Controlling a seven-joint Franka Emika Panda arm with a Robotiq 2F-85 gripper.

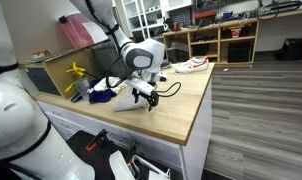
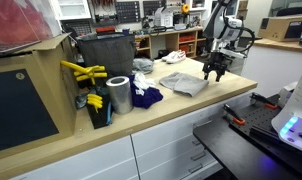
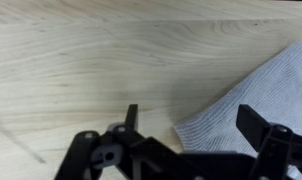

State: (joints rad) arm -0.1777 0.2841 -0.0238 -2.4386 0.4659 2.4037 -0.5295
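Wood-grain tabletop (image 2: 191,112) carries everything around me. At the far left in an exterior view, yellow-handled tools (image 2: 81,72) stand beside a cardboard box (image 2: 36,85). Just behind them stands a black bin (image 2: 103,52). Next comes a shiny metal cylinder (image 2: 118,95), upright near the tabletop's front edge. A dark blue cloth (image 2: 146,97) lies bunched up just beside it on the right; I cannot tell whether the 2 touch.

Further right, a grey cloth (image 2: 186,84) lies flat and loosely folded on the wood, near the blue cloth but apart from it. A white shoe (image 2: 178,56) with red trim rests well behind it, toward the back of the tabletop.

My end effector (image 2: 213,72) hangs at the grey cloth's right edge, pointing down at a slant, with the arm rising behind it. In the wrist view its 2 fingers (image 3: 131,115) stand wide apart with nothing clamped between them. A corner of the grey cloth reaches into the gap from the right side, and bare wood fills the left part of that view. The tips are low over the tabletop, yet they touch neither the cloth nor the wood.
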